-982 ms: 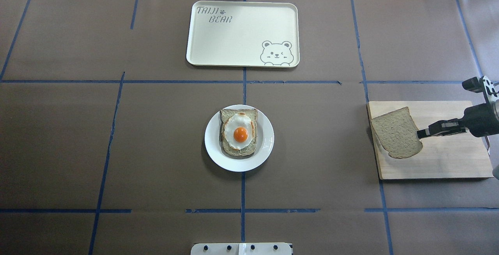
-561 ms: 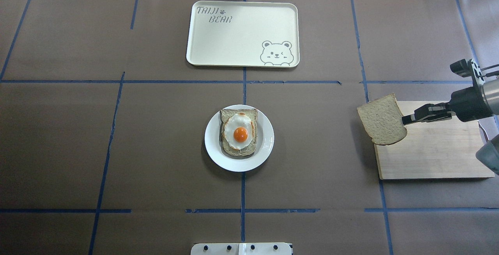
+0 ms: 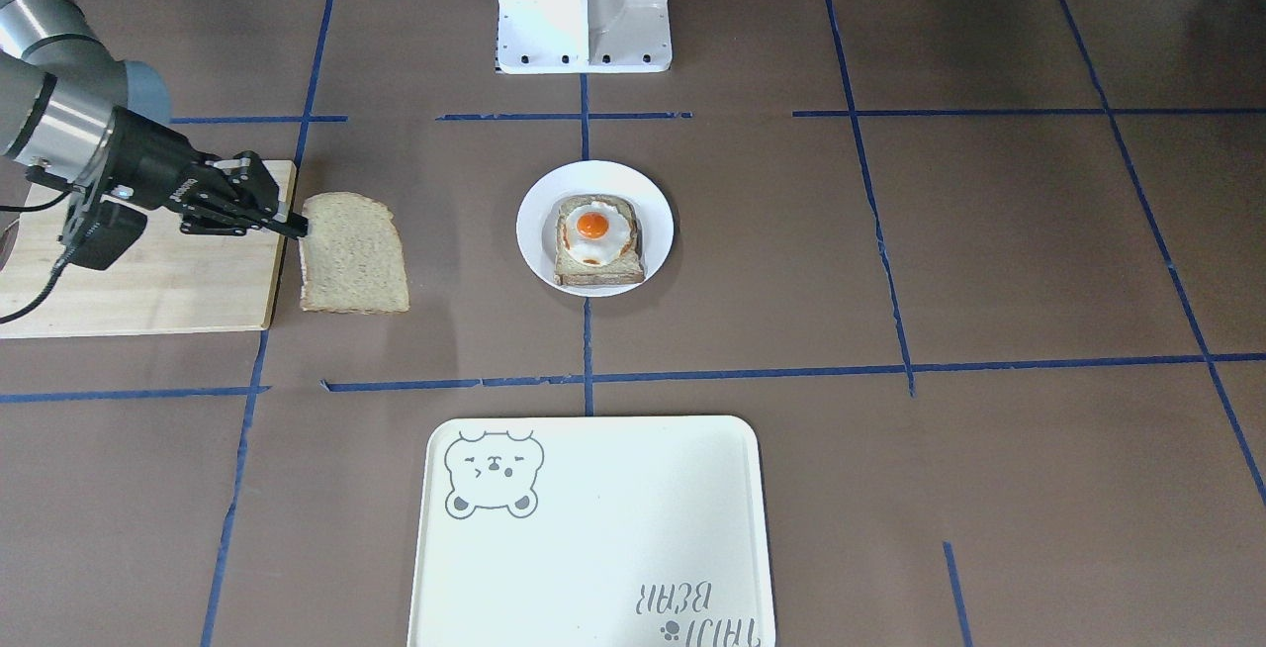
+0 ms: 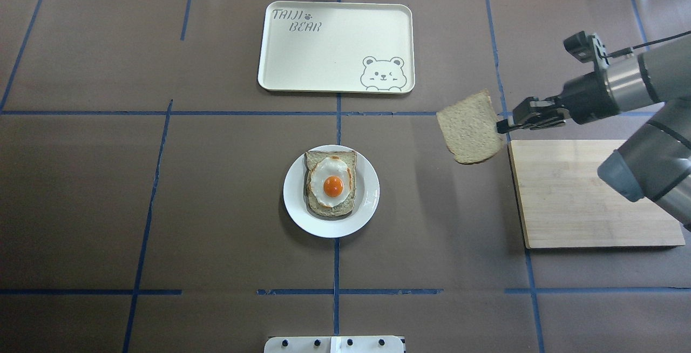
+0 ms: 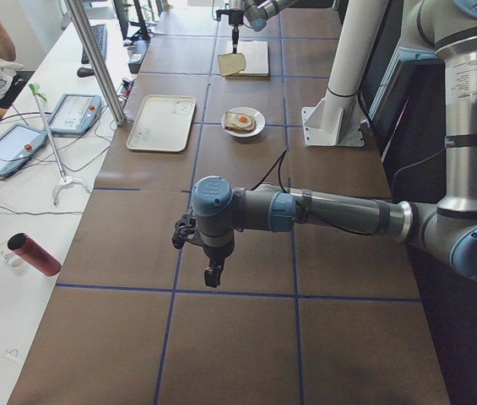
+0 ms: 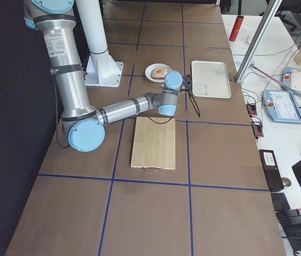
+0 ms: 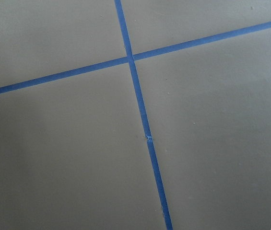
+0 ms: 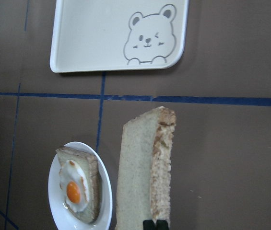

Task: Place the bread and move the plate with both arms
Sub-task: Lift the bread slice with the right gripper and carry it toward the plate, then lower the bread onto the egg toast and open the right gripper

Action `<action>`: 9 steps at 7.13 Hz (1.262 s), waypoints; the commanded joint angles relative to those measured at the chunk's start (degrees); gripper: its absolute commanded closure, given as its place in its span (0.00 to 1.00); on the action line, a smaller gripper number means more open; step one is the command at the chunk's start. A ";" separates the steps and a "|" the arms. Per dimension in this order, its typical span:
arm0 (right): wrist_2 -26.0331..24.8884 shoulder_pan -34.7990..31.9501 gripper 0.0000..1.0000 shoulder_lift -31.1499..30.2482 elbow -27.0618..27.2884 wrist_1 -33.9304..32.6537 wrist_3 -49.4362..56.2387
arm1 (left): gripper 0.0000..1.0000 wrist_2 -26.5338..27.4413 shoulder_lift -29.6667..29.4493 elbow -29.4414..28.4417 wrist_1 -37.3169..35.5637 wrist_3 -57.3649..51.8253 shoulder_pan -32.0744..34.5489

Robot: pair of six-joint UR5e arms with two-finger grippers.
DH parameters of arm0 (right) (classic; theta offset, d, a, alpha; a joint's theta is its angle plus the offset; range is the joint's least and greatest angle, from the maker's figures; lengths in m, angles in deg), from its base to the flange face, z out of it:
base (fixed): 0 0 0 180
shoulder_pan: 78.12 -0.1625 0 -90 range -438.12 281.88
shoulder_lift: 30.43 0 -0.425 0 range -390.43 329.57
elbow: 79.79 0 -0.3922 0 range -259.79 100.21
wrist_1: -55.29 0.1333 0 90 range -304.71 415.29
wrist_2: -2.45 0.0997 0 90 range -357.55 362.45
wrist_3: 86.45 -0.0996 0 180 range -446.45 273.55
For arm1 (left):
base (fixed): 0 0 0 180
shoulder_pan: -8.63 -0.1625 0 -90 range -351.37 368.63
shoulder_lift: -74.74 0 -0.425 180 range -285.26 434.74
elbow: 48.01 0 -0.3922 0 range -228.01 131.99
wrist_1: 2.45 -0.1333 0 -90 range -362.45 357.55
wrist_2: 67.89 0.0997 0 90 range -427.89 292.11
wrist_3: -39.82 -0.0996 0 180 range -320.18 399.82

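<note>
Left claw [image 5: 213,275]: seen only in the left side view, small and dark, hanging over bare table [image 4: 216,191]. Cannot tell whether it is open or closed. Its wrist camera shows only table and crossed blue tape [image 7: 140,110].

Plate [image 4: 368,202]: centre of table, carrying the egg toast [image 4: 331,183]. Neither claw is touching it.

Right claw [image 4: 503,124]: clamped on one side edge of the bread [image 4: 468,127]. In the wrist view the fingertips [image 8: 155,224] are cut off at the bottom edge.

Bread: held in the air, clear of the cutting board [image 4: 588,196], over table between board and plate, nearer the board. Its long axis runs roughly near-to-far, slightly skewed, with the rounded top towards the robot and the flat end away. The right side view hides it behind the wrist.

Tray [image 4: 334,45]: farthest, beyond the plate.
</note>
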 commanded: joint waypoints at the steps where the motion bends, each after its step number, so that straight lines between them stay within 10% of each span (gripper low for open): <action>1: -12.75 10.00 1.00 6.89 -0.05 -1.77 -6.36 | 0.00 0.00 0.00 -0.07 -0.04 0.00 0.00; 4: -27.99 20.31 1.00 10.51 -0.22 -1.77 -11.04 | 0.00 0.00 0.00 -0.16 -0.04 0.00 0.00; 9: -32.68 25.96 1.00 8.94 -0.58 -1.77 -10.86 | 0.00 0.00 0.00 -0.16 -0.04 0.00 0.00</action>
